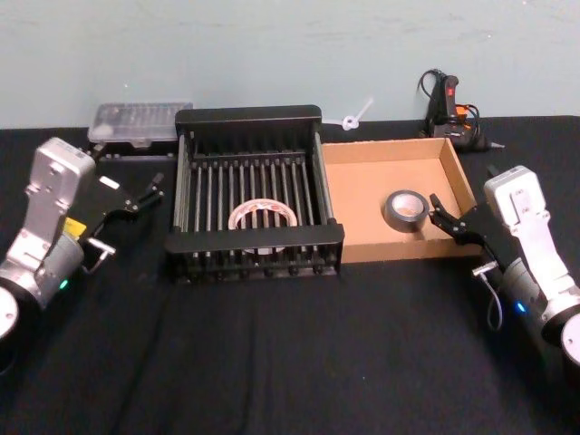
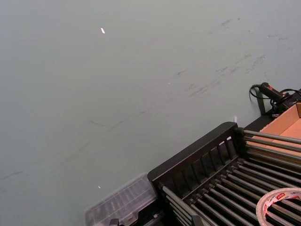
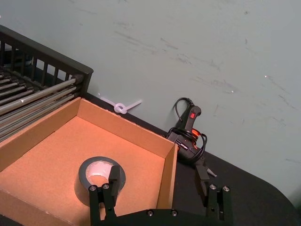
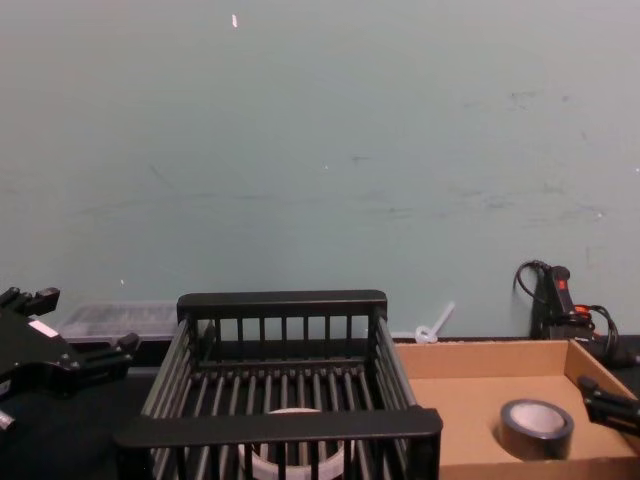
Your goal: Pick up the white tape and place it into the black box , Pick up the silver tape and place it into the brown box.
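The white tape (image 1: 263, 215) lies flat on the slatted floor of the black box (image 1: 255, 116); it also shows as a ring (image 2: 280, 206) in the left wrist view and low behind the front rim (image 4: 290, 461) in the chest view. The silver tape (image 1: 406, 209) lies flat inside the brown box (image 1: 362, 181), toward its right side, where the right wrist view has the roll (image 3: 98, 181) close by. My right gripper (image 1: 450, 220) is open at the brown box's right wall, just beside the silver tape, holding nothing. My left gripper (image 1: 145, 195) is open and empty, left of the black box.
A clear plastic case (image 1: 140, 122) sits behind the black box's left corner. A black glue gun (image 1: 446, 101) with its cord stands behind the brown box, and a small white piece (image 1: 355, 115) lies against the wall. Black cloth covers the table in front.
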Robot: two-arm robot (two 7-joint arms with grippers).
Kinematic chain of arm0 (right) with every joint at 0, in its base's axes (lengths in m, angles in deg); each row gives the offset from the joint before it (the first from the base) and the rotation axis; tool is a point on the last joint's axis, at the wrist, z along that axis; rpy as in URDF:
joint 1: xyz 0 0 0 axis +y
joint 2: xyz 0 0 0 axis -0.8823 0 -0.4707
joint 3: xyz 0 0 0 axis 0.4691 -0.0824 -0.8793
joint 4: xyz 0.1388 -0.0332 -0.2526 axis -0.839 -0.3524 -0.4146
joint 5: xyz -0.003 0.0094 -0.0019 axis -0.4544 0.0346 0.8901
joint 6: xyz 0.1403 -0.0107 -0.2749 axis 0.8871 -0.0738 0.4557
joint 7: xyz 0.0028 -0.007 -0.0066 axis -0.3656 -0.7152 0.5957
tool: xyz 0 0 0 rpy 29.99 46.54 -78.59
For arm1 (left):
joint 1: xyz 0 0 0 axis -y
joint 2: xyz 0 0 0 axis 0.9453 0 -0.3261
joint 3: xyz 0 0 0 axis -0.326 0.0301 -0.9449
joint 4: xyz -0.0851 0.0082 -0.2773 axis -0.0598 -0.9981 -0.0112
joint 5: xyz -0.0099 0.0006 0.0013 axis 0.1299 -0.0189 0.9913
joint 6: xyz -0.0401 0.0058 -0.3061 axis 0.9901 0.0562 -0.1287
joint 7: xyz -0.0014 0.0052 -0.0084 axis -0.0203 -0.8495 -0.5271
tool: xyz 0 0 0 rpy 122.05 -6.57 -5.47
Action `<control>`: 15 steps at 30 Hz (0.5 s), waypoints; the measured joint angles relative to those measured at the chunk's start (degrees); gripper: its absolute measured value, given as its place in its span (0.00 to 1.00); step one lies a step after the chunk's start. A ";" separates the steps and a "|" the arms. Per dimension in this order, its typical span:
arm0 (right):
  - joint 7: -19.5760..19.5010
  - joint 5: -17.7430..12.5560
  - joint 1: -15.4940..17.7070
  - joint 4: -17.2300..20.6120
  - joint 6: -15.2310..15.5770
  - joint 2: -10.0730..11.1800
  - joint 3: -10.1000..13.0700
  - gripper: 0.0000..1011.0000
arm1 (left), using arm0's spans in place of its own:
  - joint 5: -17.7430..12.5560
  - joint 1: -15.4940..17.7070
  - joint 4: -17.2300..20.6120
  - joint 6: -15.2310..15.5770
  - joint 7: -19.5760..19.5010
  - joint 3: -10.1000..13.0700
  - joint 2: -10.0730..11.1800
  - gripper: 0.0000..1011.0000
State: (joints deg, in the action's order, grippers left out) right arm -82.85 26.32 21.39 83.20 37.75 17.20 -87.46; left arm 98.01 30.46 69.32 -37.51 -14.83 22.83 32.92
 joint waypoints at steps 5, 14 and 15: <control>0.00 0.00 0.00 0.00 0.00 0.00 0.00 0.99 | 0.00 0.00 0.00 0.00 0.00 0.00 0.00 0.99; 0.00 0.00 0.00 0.00 0.00 0.00 0.00 0.99 | 0.00 0.00 0.00 0.00 0.00 0.00 0.00 0.99; 0.00 0.00 0.00 0.00 0.00 0.00 0.00 0.99 | 0.00 0.00 0.00 0.00 0.00 0.00 0.00 0.99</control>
State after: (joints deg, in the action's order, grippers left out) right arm -82.85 26.32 21.39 83.20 37.75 17.20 -87.46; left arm 98.01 30.47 69.32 -37.52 -14.83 22.84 32.92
